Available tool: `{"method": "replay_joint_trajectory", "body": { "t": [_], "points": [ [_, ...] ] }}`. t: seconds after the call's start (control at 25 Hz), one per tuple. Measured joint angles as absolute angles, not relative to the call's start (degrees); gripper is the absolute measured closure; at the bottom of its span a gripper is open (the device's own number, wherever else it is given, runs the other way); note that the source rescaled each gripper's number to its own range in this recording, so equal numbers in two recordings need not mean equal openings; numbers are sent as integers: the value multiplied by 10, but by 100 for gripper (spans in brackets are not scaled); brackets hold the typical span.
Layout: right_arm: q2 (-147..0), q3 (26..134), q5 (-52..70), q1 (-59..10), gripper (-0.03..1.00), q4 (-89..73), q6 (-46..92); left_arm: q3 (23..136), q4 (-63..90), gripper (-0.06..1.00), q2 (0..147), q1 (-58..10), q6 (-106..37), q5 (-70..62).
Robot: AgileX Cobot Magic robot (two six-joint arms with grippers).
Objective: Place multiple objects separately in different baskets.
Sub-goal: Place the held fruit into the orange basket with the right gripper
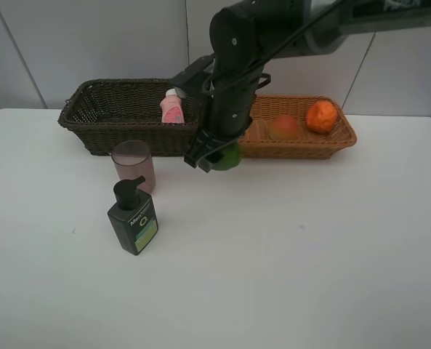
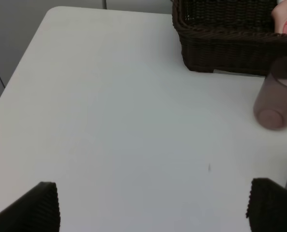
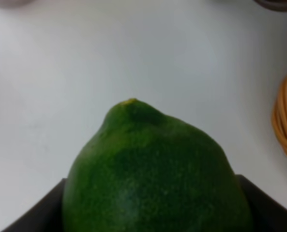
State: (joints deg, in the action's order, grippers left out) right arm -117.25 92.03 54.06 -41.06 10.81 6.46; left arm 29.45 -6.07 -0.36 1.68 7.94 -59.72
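Note:
My right gripper (image 1: 216, 157) is shut on the green lime-like fruit (image 1: 230, 156), low over the table between the two baskets' front edges. The fruit fills the lower middle of the right wrist view (image 3: 155, 179). The orange (image 1: 321, 116) and the peach (image 1: 286, 126) lie in the light tan basket (image 1: 339, 142). The pink white-capped bottle (image 1: 171, 107) lies in the dark brown basket (image 1: 99, 127). The pink cup (image 1: 134, 166) and the dark green pump bottle (image 1: 133, 218) stand on the table in front of it. My left gripper (image 2: 153, 208) is open and empty over bare table, out of the exterior view.
The white table (image 1: 309, 254) stretches to the front and right. The right arm (image 1: 237, 58) reaches down across the middle, over the gap between the baskets. The left wrist view shows the dark basket (image 2: 220, 48) and the cup (image 2: 277, 104). The tan basket's rim (image 3: 286, 125) shows beside the fruit.

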Motion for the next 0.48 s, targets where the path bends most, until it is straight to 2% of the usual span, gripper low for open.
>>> {"method": "replay_joint_trajectory", "body": {
  "t": [0.2, 0.48],
  "points": [
    [-1133, 920, 571, -371, 47, 101, -13, 295, -61, -6, -4, 17, 79, -597],
    [-1121, 920, 574, -285, 47, 41, -34, 295, -61, -6, -4, 17, 79, -597]
  ]
}}
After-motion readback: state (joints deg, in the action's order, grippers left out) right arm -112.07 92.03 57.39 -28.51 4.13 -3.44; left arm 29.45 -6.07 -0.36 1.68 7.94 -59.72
